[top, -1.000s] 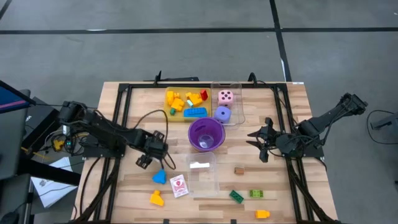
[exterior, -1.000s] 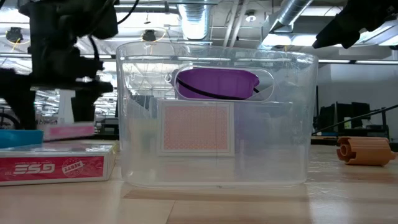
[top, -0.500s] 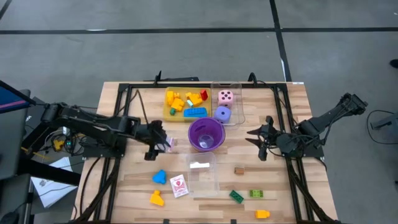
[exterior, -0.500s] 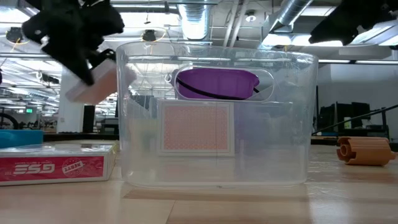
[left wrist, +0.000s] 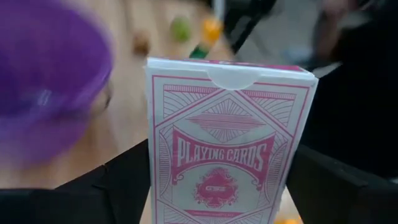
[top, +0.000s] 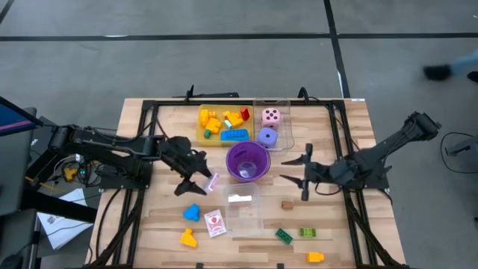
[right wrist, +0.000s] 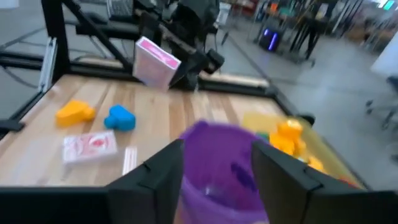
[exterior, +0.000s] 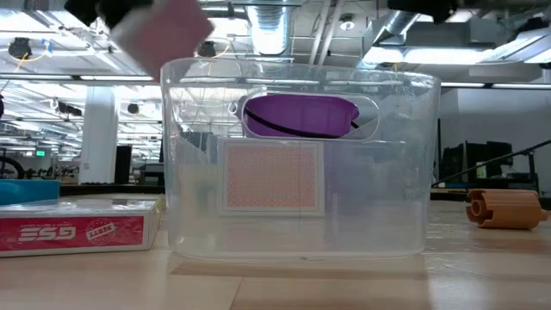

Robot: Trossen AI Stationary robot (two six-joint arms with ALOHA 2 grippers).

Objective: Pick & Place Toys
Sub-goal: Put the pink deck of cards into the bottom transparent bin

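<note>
Card pack (left wrist: 229, 140), pink-and-white, is clamped in left gripper (top: 202, 178) and now held up off the worktop (top: 351, 123), just beside the purple cup (top: 248, 161) and off the far left corner of the clear tray (top: 243, 209). A second ago left gripper was low over the worktop near the blue brick (top: 192, 213); half a second ago it was already lifted with the pack, so the pick is done and it has swung toward the middle. In the low view the pack (exterior: 161, 34) sits high over the tray's (exterior: 301, 164) rim, tilted. Right gripper (top: 299, 173) has come in closer to the cup from its earlier spot, fingers spread, holding nothing. Judging by position, a handover to the right gripper is likely next; the clear tray already holds a card (exterior: 272, 176) pack standing on its side. Still loose on the worktop: another card pack (top: 214, 223), yellow brick (top: 187, 238), green brick (top: 284, 236), lime brick (top: 308, 232), orange brick (top: 315, 257), brown piece (top: 287, 205). Yellow tray (top: 222, 123) already has bricks, pink die (top: 271, 116) and purple die (top: 267, 137) sit beside it
</note>
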